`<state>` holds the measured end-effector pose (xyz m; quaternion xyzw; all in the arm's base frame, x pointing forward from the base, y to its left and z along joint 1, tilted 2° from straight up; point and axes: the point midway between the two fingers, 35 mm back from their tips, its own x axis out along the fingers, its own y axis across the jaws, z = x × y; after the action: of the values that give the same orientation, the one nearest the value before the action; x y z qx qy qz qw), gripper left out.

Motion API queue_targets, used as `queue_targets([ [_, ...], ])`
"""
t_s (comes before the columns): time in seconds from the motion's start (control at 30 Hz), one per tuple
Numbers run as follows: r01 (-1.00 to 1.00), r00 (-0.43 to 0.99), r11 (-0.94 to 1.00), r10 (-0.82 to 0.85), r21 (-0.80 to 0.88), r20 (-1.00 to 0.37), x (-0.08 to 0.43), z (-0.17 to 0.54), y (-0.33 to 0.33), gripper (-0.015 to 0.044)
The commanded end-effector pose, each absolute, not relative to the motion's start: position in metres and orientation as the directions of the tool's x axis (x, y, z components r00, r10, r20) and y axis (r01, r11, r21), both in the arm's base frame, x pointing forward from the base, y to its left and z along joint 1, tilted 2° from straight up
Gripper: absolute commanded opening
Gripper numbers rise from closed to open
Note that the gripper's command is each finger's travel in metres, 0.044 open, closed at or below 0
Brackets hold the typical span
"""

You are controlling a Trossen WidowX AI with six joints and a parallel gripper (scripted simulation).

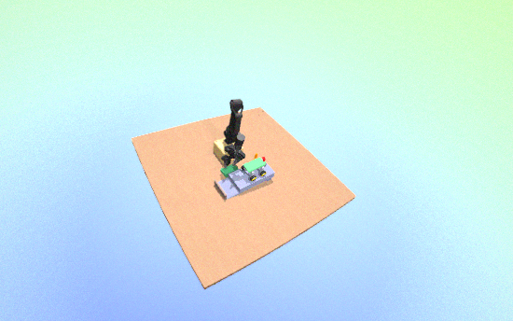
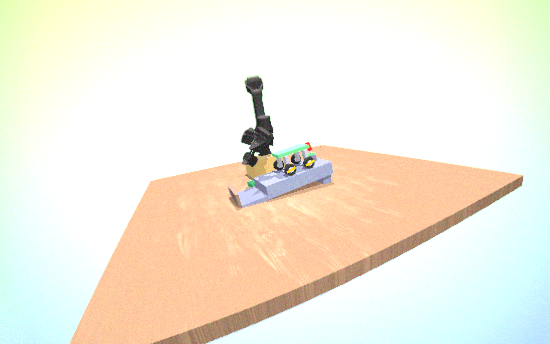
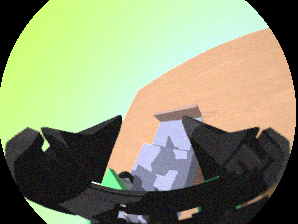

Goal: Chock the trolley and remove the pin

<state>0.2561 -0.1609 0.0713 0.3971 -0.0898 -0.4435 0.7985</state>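
Note:
The trolley [image 1: 254, 165] [image 2: 291, 150] has a green deck and yellow-hubbed wheels, and stands on the upper part of the grey ramp [image 1: 244, 183] [image 2: 295, 182] [image 3: 167, 156]. The pin's red head [image 1: 264, 159] [image 2: 309, 146] shows at the trolley's uphill end. The chock's orange handle [image 1: 256, 156] stands up behind the trolley in the top view; its base is hidden, so contact with a wheel cannot be told. The green tray [image 1: 228, 171] [image 2: 251, 184] lies beside the ramp's lower part. My gripper [image 1: 231, 161] [image 3: 152, 118] is open and empty, above the tray's side of the ramp.
A brown stop board [image 1: 221, 189] [image 2: 234, 196] [image 3: 177, 112] closes the ramp's low end. A tan block [image 1: 220, 148] [image 2: 259, 167] is at the arm's base. All stand on the wooden table top [image 1: 270, 224] [image 2: 250, 250] [image 3: 235, 75].

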Motion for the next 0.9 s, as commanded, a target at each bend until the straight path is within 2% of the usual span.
queue_targets([
  [0.0, 0.637, 0.592, 0.293, -0.778, 0.713, -0.209, 0.257, 0.072, -0.161, 0.0374],
  [0.23, 0.616, 0.676, 0.401, -0.711, 0.678, -0.194, 0.298, 0.093, -0.149, 0.019],
  [0.6, 0.52, 0.829, 0.582, -0.519, 0.625, -0.208, 0.364, 0.137, -0.103, 0.019],
  [0.87, 0.475, 0.879, 0.617, -0.364, 0.627, -0.308, 0.39, 0.147, -0.057, 0.019],
])
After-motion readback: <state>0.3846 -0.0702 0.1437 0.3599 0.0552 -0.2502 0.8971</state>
